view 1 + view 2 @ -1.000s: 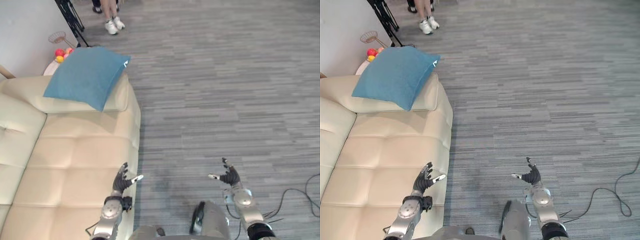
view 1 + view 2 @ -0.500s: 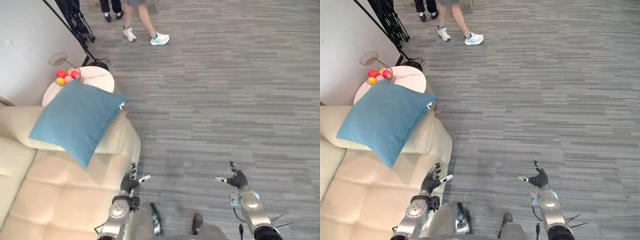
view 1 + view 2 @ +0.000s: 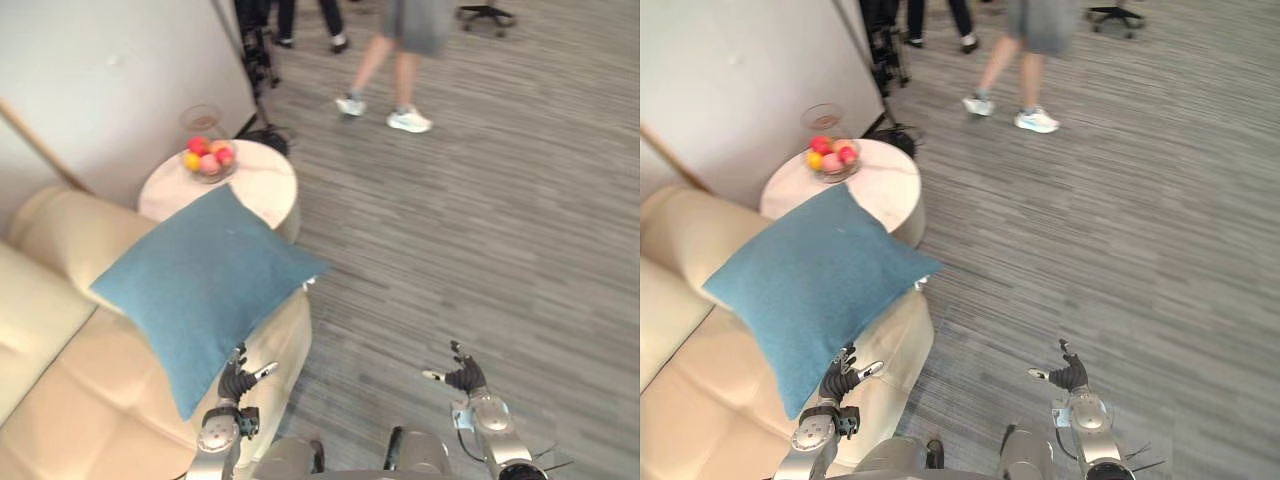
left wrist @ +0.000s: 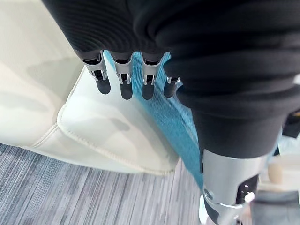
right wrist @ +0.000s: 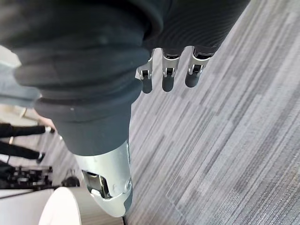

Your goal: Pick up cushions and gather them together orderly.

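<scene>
A blue square cushion (image 3: 205, 285) lies tilted over the end armrest of the cream sofa (image 3: 60, 400), one corner hanging past the armrest toward the floor. My left hand (image 3: 238, 380) hovers just below the cushion's lower edge, by the sofa's front corner, fingers relaxed and empty. In the left wrist view its fingers (image 4: 122, 80) point over the sofa's armrest (image 4: 84, 136), with a strip of the cushion (image 4: 174, 124) beyond them. My right hand (image 3: 462, 377) floats open above the grey floor, apart from everything; its fingers (image 5: 168, 71) hold nothing.
A round white side table (image 3: 250, 190) stands right behind the sofa's end, with a wire bowl of fruit (image 3: 207, 158) on it. A person (image 3: 405, 60) walks across the floor at the back. A black tripod (image 3: 255, 50) leans by the wall. Open grey floor spreads to the right.
The whole picture has shifted, so the camera has moved closer to the sofa's end and the cushion. The person has walked to the right. Both hands stay open and empty.
</scene>
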Tool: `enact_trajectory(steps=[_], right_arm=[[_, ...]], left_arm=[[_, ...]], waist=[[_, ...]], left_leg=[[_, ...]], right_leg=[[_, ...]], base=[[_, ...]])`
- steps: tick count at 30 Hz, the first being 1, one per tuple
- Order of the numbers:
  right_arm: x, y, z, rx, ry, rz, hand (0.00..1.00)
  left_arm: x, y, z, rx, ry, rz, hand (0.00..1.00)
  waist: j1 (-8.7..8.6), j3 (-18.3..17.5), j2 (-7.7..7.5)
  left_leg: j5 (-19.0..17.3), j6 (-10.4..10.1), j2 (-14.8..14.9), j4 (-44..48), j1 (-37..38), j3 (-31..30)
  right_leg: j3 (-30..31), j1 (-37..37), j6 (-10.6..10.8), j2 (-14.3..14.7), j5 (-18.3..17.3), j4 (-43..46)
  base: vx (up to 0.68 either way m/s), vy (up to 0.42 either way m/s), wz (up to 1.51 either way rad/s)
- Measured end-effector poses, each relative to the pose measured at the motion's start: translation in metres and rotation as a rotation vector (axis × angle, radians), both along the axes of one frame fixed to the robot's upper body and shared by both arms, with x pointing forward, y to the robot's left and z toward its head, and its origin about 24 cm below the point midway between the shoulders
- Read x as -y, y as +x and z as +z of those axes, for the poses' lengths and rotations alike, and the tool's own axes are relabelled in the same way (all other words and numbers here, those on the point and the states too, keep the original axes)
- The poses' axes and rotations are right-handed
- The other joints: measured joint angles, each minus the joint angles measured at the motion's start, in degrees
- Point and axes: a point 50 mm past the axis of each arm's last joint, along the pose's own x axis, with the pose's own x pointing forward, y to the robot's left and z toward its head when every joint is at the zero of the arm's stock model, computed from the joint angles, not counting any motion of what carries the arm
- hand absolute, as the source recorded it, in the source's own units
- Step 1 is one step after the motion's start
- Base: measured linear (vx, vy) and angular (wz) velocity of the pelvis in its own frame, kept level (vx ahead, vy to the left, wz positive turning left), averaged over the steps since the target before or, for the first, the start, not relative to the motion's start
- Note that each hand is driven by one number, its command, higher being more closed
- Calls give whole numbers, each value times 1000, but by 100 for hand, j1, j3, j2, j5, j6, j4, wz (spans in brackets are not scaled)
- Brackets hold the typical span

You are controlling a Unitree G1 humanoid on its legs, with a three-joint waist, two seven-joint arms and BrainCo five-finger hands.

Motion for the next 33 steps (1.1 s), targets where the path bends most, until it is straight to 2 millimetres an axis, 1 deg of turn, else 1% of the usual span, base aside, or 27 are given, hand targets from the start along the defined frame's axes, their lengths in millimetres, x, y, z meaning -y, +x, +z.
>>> enact_trajectory(steps=[1,2,3,4,5,6,7,8,9,10,11,12,13,16,17,18,19,20,22,23,24,26,27,29,30,31,33], right_arm=[[2,-4,-1,-8,-1,-9,0],[4,-17,-7,-42,2,-36,0],[8,-21,-8,-60,-3,-47,0],[7,-21,-8,-57,-1,-49,0],[8,-17,-3,-26,0,-52,0],[8,-13,1,2,2,-55,0],[9,-11,3,23,12,-68,0],[10,-11,4,28,13,-74,0],[10,-12,4,28,15,-79,0],[14,-12,5,35,14,-102,0],[17,-11,7,44,5,-103,0],[18,-9,8,49,0,-101,0],[7,-1,7,60,32,-86,0],[-5,0,1,49,72,-90,0],[-5,-2,0,39,74,-93,0],[-3,-2,0,40,68,-98,0],[-2,-3,0,37,66,-99,0],[-3,-3,-1,33,68,-99,0],[-3,-4,-1,30,69,-99,0],[-4,-6,-2,25,71,-99,0],[-4,-7,-2,22,71,-101,0],[-2,-6,-2,24,67,-102,0],[0,-8,-2,23,62,-111,0],[8,-16,-3,11,53,-144,0],[14,-19,-2,10,46,-168,0],[19,-17,1,28,44,-189,0],[23,-13,4,43,33,-186,0]], left_arm=[[0,0,-1,-3,-1,-1,0],[2,3,0,0,-1,-5,0],[11,2,-4,-14,-30,0,0],[13,0,-5,-14,-37,-2,0],[14,-2,-6,-17,-43,1,0],[14,-2,-6,-17,-45,1,0],[14,-1,-5,-14,-46,-1,0],[14,-2,-5,-13,-48,-1,0],[14,-2,-5,-13,-51,0,0],[16,-1,-5,-11,-53,-7,0],[16,-1,-4,-5,-52,-11,0],[14,-1,-3,-4,-47,-12,0],[2,-6,-4,-18,-8,-14,0],[-11,-16,-7,-51,25,-14,0],[-13,-19,-8,-59,30,-17,0],[-13,-20,-8,-60,27,-21,0],[-13,-19,-8,-60,28,-25,0],[-12,-20,-9,-64,28,-35,0],[-9,-20,-9,-69,35,-67,0],[-11,-19,-8,-67,48,-74,0],[-14,-19,-8,-67,59,-74,0],[-19,-18,-6,-63,72,-68,0],[-21,-17,-6,-62,79,-65,0],[-20,-15,-5,-57,76,-66,0],[-17,-13,-5,-49,68,-67,0],[-18,-12,-3,-40,67,-61,0],[-19,-11,-3,-38,68,-54,0]], waist=[[-16,-2,-7],[-45,3,-134],[18,3,14],[77,-68,108],[61,-73,107],[53,-63,109],[61,-86,144],[59,-59,99],[57,-57,90],[54,-65,103],[63,-84,133],[76,-95,131],[90,-124,20],[74,-155,-80],[69,-169,-113],[50,-158,-135],[51,-134,-173],[47,-125,-202],[7,-119,-233],[-108,-102,-280],[-169,-97,-268],[-220,-141,-338],[-263,-158,-374],[-287,-213,-418],[-271,-247,-356],[-241,-239,-247],[-254,-237,-127]], left_leg=[[-36,-135,-22,54,-4,-93],[-259,-611,-107,307,11,-299],[-383,-839,92,473,-105,-440],[-331,-929,173,473,-145,-421],[-200,-1152,307,439,-207,-318],[-102,-1311,458,377,-253,-95],[34,-1497,665,306,-327,402],[68,-1470,864,230,-366,976],[96,-1378,1007,163,-358,1482],[214,-1152,1276,34,-340,2424],[396,-922,1434,-89,-344,3187],[413,-887,1434,-105,-335,3444],[483,-779,1360,-226,-409,3718],[500,-755,1224,-261,-420,3634],[479,-727,1120,-238,-395,3631],[323,-607,1018,-208,-344,3660],[229,-582,987,-150,-335,3665],[20,-596,917,-16,-315,3648],[-120,-541,877,130,-278,3552],[-141,-510,834,147,-195,3376],[-140,-508,833,149,-197,3259],[-128,-526,842,148,-233,3139],[-83,-599,838,158,-223,3043],[-122,-698,847,301,-236,2896],[-135,-726,904,307,-225,2880],[-136,-764,964,306,-236,2875],[-112,-807,1011,254,-227,2871]], right_leg=[[184,24,31,23,78,-214],[538,207,49,-71,978,-890],[103,270,-145,-46,977,-594],[-63,285,-218,-44,917,-555],[-457,399,-325,-113,771,-542],[-788,497,-357,-156,752,-561],[-1170,706,-372,-222,747,-680],[-1441,918,-418,-281,723,-802],[-1632,1067,-467,-328,693,-891],[-1962,1294,-485,-409,678,-1038],[-2165,1393,-462,-460,664,-1131],[-2230,1394,-454,-506,660,-1153],[-2270,1402,-397,-589,692,-1327],[-2303,1431,-332,-644,704,-1328],[-2302,1380,-249,-790,571,-1099],[-2282,1290,-177,-958,366,-718],[-2271,1249,-152,-1048,274,-499],[-2179,1140,-92,-1222,134,-25],[-1943,920,-122,-1330,177,667],[-1764,765,-188,-1364,291,1103],[-1594,630,-134,-1292,100,1181],[-1374,468,-123,-1103,-13,816],[-1241,439,-125,-930,-1,440],[-1166,529,-238,-784,191,159],[-1188,535,-274,-737,148,155],[-1186,526,-319,-665,111,158],[-1197,515,-349,-601,84,172]], base=[[461,-348,235],[428,-392,206],[400,-401,197],[249,-333,149],[169,-262,133],[197,-348,177],[125,-261,168],[110,-227,154],[61,-110,149],[62,-67,146],[52,3,127],[13,90,96],[-12,123,50],[-13,64,24],[-10,80,23],[-36,105,22],[-87,90,13],[-88,59,9],[-23,49,24],[68,38,52],[80,10,50],[75,-74,38],[85,-110,40],[136,-152,45],[194,-167,19],[157,-110,-9],[104,-89,-7]])
